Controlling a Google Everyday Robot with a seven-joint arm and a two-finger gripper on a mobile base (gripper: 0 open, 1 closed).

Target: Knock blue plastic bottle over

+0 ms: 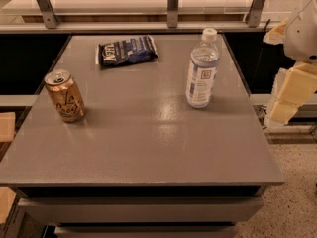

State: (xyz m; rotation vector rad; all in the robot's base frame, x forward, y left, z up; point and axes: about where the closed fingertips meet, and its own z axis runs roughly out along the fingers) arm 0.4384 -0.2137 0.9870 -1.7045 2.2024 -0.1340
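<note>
The blue plastic bottle [202, 69] is clear with a white screw cap and a pale blue-and-white label. It stands upright on the right half of the grey table [143, 143]. My gripper [290, 95] is at the right edge of the view, beyond the table's right side and to the right of the bottle, apart from it. Its pale yellow end points down and to the left.
A golden-orange drink can [64, 95] stands upright at the table's left side. A dark blue snack bag [127, 50] lies flat at the back. A railing with metal posts [172, 4] runs behind the table. Speckled floor [292, 192] lies to the right.
</note>
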